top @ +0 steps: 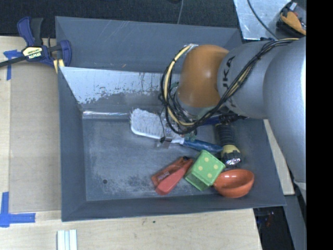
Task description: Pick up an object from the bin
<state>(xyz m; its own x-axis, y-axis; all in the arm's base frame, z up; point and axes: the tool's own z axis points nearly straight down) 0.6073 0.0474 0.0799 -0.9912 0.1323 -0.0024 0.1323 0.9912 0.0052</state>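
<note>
Looking into the grey bin (73, 155), we saw the arm (270, 77) low over the grey brush (145, 123) near the back wall. We judged it the grasping step; the state of the jaws we could not tell. The next move called for closing on it and lifting straight.

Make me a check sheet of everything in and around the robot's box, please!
Surface: grey metal bin, floor scuffed, bare on its left side.
Job's things: white-bristled brush with a blue handle, mid-bin, nearest the gripper.
Clutter: red tool, green dotted cube, orange bowl and black cylinder, bunched at the front right.
Grippers: gripper low in the bin beside the brush, under the orange cover; too hidden to tell open from shut.
Cables: yellow and black cables looped round the orange cover.
Surroundings: dark mat behind the bin.
</note>
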